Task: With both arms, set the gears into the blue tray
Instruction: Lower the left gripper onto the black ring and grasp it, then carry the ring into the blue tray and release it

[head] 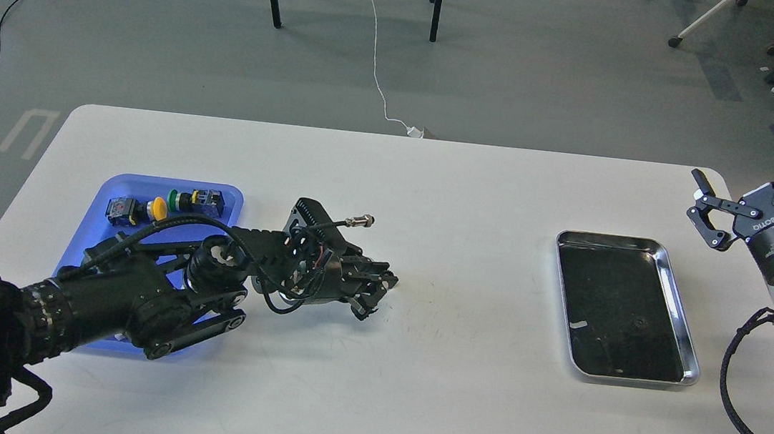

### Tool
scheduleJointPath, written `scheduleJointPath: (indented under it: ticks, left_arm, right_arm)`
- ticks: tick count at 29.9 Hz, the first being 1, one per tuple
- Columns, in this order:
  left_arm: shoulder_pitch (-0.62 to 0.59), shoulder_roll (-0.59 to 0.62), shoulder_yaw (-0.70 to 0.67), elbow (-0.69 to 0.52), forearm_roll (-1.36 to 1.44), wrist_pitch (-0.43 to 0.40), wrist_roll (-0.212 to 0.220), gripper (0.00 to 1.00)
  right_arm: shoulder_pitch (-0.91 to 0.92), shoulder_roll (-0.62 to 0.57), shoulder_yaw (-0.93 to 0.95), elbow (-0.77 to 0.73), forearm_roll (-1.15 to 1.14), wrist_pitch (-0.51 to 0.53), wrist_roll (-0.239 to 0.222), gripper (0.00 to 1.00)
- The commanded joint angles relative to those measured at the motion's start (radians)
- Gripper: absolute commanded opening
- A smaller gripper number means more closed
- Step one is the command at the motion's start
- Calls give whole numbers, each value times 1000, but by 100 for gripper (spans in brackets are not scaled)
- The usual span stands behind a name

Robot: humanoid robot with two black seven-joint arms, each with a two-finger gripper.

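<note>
1. Blue plastic first: the blue tray sits on the left side of the white table, and my left arm lies across most of it, so I only see its far end and a bit of rim.
2. In that far end there are two push-button switches, one with a yellow cap, one with a green cap.
3. My left gripper is low over the table just right of the tray. It's dark and bunched up from here, so I can't tell if the fingers are apart or together, or if anything's in them.
4. My right gripper is up at the far right edge, fingers spread wide, nothing between them.
5. The steel tray sits near it on the right, dark inside.
6. Gears: too small to spot anywhere, honestly.
</note>
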Motion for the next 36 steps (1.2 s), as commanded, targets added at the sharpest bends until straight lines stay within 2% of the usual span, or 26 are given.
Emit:
scheduleJointPath:
  ticks: [1,5,8,13,21,28,32,34,36]
  left_arm:
    - [-1,135,-68,-159,-18,18,-1,15]
    - [2,362,-128,-339,-109,15,-1,15]
    - [11,529,-115,-370,-155,18,-7,16]
    - [117,679,-114,-341,-157,19,-91,16]
    - [218,689,-114,-232,-161,38,-99,17]
    - [251,624,-112,-55,-160,69,-103,21]
    - [258,619,-114,-49,-163,69,-106,25]
    - [261,617,-114,-48,-166,70,-105,37]
    - [261,619,-115,-49,-176,72,-105,60]
  right_arm:
    - [1,-3,0,2,0,0,0,99]
    - [3,-4,6,2,-2,0,0,99]
    - [6,-3,6,2,-2,0,0,99]
    - [12,6,5,2,-6,0,0,99]
    - [17,9,3,3,-11,0,0,99]
    - [17,2,3,3,-11,0,0,99]
    - [17,0,1,3,-11,0,0,99]
    - [17,0,1,3,-11,0,0,99]
    - [17,2,1,5,-11,0,0,99]
